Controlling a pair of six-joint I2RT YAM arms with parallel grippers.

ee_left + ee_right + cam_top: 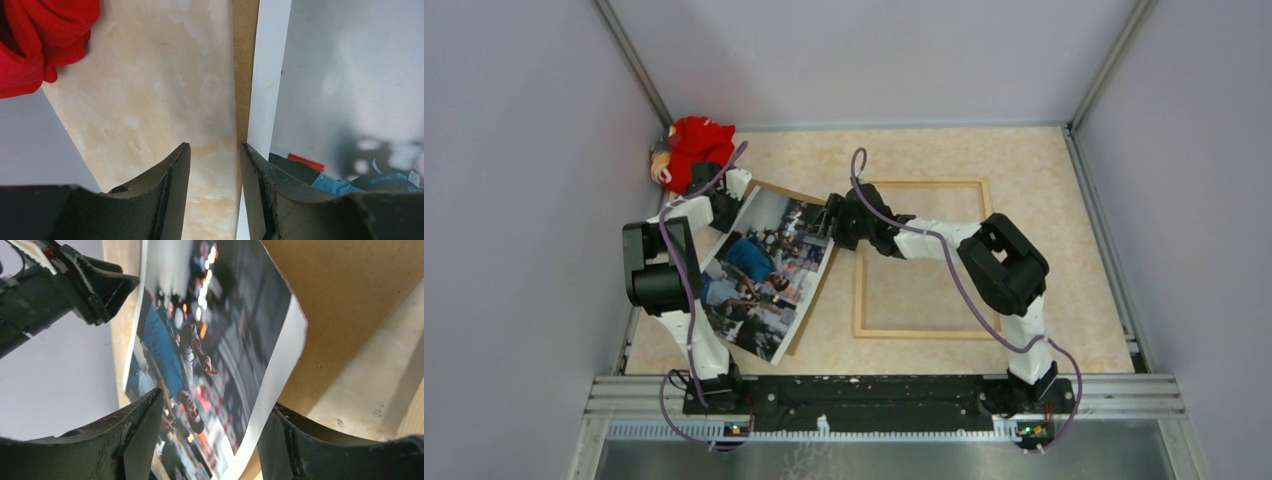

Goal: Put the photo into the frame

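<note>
Now, closest to my side of the pale marbled counter [1044, 200], the large glossy photo of a crowd in blue, grey and red with a thin white border [764, 265] lies face up. It rests on a plain brown cardboard backing board [350, 300], both skewed and left of where I want them.

My right claw [216, 402] reaches across to the photo's right edge. Its jaws stand apart on either side of a raised, curling corner, and they have not bitten yet. I judge the lift is meant to peel the print off the board so only the print travels.

My left claw [214, 147] sits at the stack's far left corner, jaws half parted with nothing between them. One finger [280, 195] is over the white border, I think to pin things down while the other side rises.

Just beyond the right claw, the thin light-wood rectangular frame [921, 184] lies flat with only counter showing through it, and my right forearm crosses its left rail. In the far left corner a crumpled red cloth bundle [696, 140] crowds the left claw. The board could also drag along with the print.
</note>
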